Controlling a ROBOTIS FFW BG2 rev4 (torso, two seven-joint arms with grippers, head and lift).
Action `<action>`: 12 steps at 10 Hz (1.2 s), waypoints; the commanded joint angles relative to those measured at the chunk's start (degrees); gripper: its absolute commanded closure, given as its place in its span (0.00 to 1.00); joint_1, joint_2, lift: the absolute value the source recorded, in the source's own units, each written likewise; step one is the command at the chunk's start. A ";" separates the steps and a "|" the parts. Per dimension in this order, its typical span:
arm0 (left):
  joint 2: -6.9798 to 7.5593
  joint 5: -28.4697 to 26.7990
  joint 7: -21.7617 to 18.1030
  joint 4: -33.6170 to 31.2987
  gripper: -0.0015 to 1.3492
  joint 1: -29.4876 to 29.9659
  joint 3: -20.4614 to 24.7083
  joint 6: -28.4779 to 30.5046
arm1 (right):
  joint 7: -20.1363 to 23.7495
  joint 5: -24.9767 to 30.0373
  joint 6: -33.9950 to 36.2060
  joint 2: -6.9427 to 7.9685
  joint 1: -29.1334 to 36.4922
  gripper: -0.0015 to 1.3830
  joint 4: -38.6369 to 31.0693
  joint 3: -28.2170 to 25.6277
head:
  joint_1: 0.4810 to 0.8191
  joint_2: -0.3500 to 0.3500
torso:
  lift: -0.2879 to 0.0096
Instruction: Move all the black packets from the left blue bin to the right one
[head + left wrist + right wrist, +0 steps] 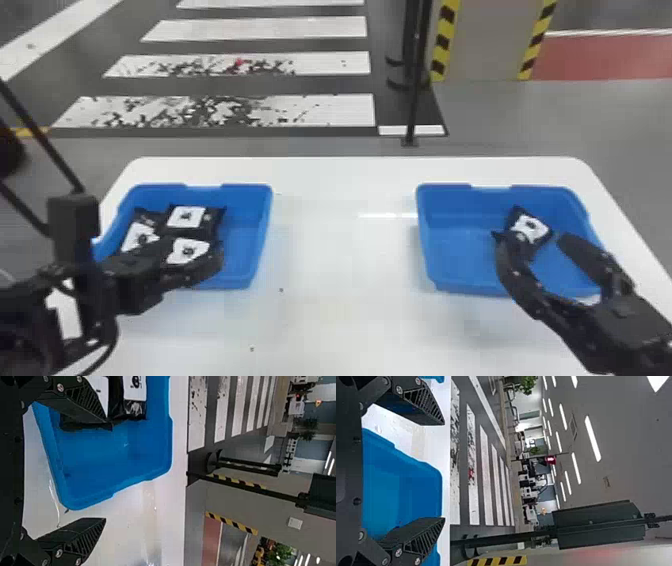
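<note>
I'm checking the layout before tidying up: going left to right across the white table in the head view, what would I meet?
The left blue bin with black packets in it → a stretch of white table → the right blue bin with a black packet in it.

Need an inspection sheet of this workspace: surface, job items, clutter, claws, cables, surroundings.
Surface: white table, two blue bins on it
Left bin: at least three black packets, white labels
Right bin: one packet seen, partly behind a finger; contact can't be told
Clutter: a few dark specks on the table
Left claw: open, at the left bin
Right claw: open, at the right bin
Cables: black cable looping by the left arm
Surroundings: worn crosswalk stripes, dark post
</note>
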 commanded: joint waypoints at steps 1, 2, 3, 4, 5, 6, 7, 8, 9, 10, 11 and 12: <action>0.46 -2.58 0.43 4.05 0.12 -3.25 1.00 1.21 | -0.01 0.08 -2.59 0.51 3.51 0.13 -1.74 1.11 | 0.63 0.68 | 0.50; 0.81 -4.18 0.78 6.73 0.12 -5.50 1.69 1.91 | -0.01 0.30 -3.43 1.12 5.05 0.13 -1.88 1.80 | 0.63 0.74 | 0.50; 1.08 -5.09 1.04 8.84 0.12 -7.19 1.80 2.89 | -0.01 0.42 -3.99 1.56 5.90 0.13 -2.02 2.14 | 0.63 0.77 | 0.50; 1.34 -6.01 1.31 11.37 0.12 -9.16 1.80 3.17 | -0.01 0.42 -4.27 1.56 6.32 0.13 -2.02 2.83 | 0.63 0.81 | 0.50; 1.60 -7.03 1.48 13.90 0.12 -11.27 1.69 3.74 | -0.01 0.08 -4.27 1.56 6.74 0.13 -1.88 3.74 | 0.63 0.84 | 0.50; 1.78 -7.95 1.92 15.73 0.12 -12.96 1.57 4.30 | -0.01 -0.27 -4.27 1.56 7.02 0.13 -1.74 4.31 | 0.63 0.87 | 0.50; 1.87 -8.75 2.36 18.82 0.12 -15.07 1.46 5.00 | -0.01 -0.38 -4.27 1.56 7.02 0.13 -1.60 4.66 | 0.63 0.88 | 0.50; 1.96 -8.86 2.54 22.34 0.12 -16.90 1.46 5.28 | -0.01 -0.72 -4.27 1.56 7.02 0.13 -1.60 4.54 | 0.63 0.90 | 0.50; 2.22 -9.66 2.62 25.71 0.13 -19.00 0.31 5.71 | -0.01 -0.95 -4.27 1.56 6.88 0.13 -1.46 4.54 | 0.63 0.92 | 0.50; 2.48 -9.89 2.89 28.38 0.14 -20.83 -0.83 5.85 | -0.01 -1.18 -4.13 1.48 6.88 0.13 -1.18 4.54 | 0.63 0.92 | 0.50; 2.40 -10.46 3.41 30.91 0.14 -22.24 -1.17 5.99 | -0.01 -1.30 -4.13 1.48 6.74 0.13 -1.18 4.54 | 0.63 0.91 | 0.50; 2.48 -11.15 3.41 33.73 0.18 -24.07 -1.97 6.27 | 0.07 -1.30 -4.13 1.48 6.46 0.13 -0.90 4.54 | 0.63 0.90 | 0.50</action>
